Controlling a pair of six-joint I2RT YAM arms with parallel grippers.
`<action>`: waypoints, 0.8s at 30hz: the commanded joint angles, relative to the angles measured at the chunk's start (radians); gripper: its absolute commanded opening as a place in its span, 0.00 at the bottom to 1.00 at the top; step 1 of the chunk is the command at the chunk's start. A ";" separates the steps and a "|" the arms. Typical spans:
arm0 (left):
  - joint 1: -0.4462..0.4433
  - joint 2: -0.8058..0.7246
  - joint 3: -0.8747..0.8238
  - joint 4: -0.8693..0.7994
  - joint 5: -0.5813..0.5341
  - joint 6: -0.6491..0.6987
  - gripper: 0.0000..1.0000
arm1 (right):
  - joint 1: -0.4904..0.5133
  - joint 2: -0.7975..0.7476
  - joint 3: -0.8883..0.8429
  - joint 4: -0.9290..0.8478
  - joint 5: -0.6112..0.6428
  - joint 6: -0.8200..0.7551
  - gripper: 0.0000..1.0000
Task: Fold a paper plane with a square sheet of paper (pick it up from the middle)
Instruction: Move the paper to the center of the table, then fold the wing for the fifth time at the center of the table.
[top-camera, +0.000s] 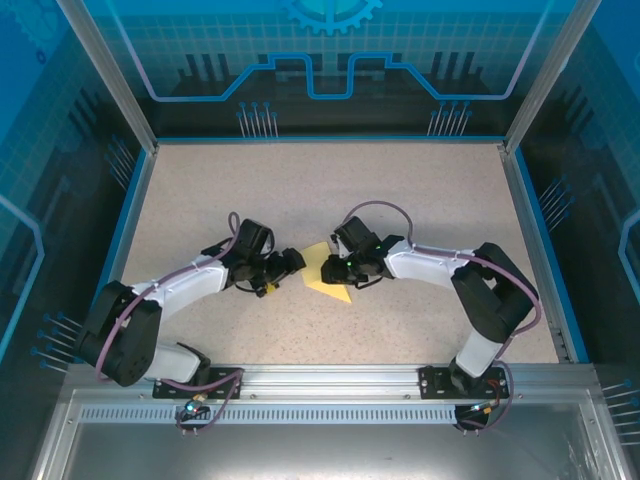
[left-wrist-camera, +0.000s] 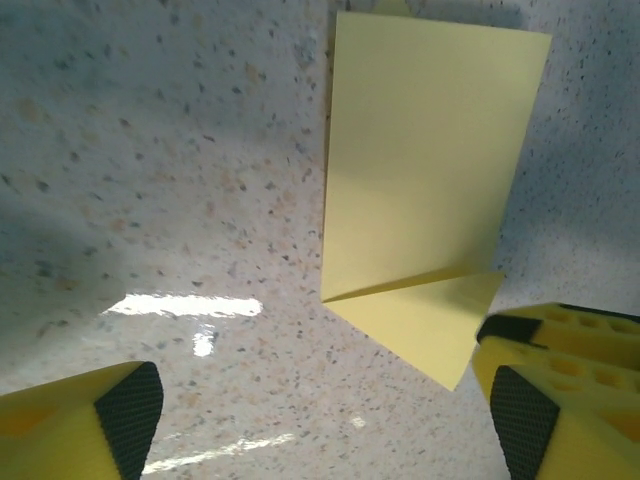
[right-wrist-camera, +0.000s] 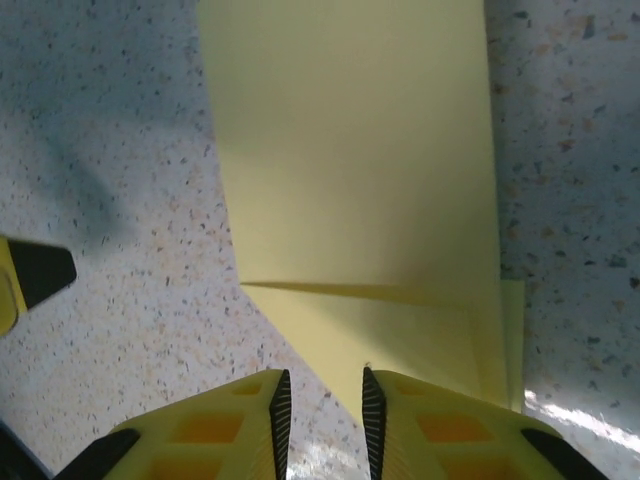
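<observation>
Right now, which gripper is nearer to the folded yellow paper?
Right. The right gripper has its fingertips at a corner of the paper; the left gripper sits just short of its edge, jaws wide.

I am the left gripper, my jaws wide apart, with one black pad low in each corner. Beyond them the pale-yellow paper lies folded on the speckled surface. A crease crosses it near its pointed lower tip, which sits just beside my right-hand pad.
</observation>
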 joint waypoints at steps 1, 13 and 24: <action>-0.016 0.019 -0.018 0.060 0.049 -0.060 0.83 | -0.025 0.033 -0.012 0.054 0.001 0.056 0.28; -0.053 0.140 0.003 0.156 0.101 -0.125 0.59 | -0.098 0.102 -0.100 0.185 -0.105 0.112 0.27; -0.073 0.221 0.026 0.235 0.132 -0.164 0.48 | -0.192 0.111 -0.221 0.366 -0.284 0.201 0.27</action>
